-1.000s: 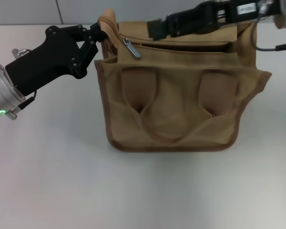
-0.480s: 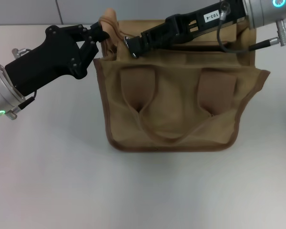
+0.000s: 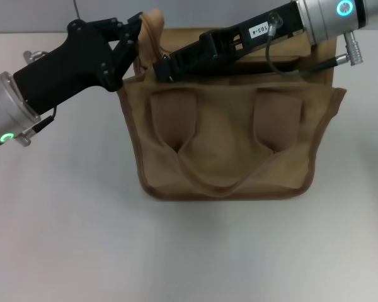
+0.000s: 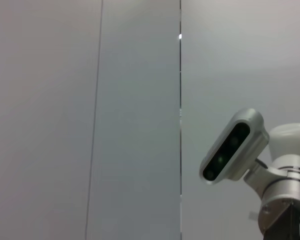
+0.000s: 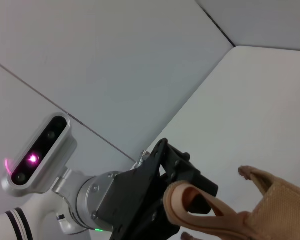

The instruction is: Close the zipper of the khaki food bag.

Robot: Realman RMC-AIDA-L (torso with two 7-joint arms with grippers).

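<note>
Since a second ago, right gripper (image 3: 162, 65) swung leftward across khaki food bag (image 3: 230, 135) to its upper left corner, fingers partly open at zipper (image 3: 166, 61) pull. Left gripper (image 3: 137, 36) raised slightly, clamped on tan strap loop (image 3: 152, 25) at that corner. Bag upright on white table (image 3: 189, 251), shifted slightly left.

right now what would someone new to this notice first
The khaki food bag stands upright mid-table, its looped strap handle hanging down its front. Both black arms meet at its top left corner: the left gripper clamps a tan fabric loop there, and the right gripper reaches across the top to the zipper's end.
</note>
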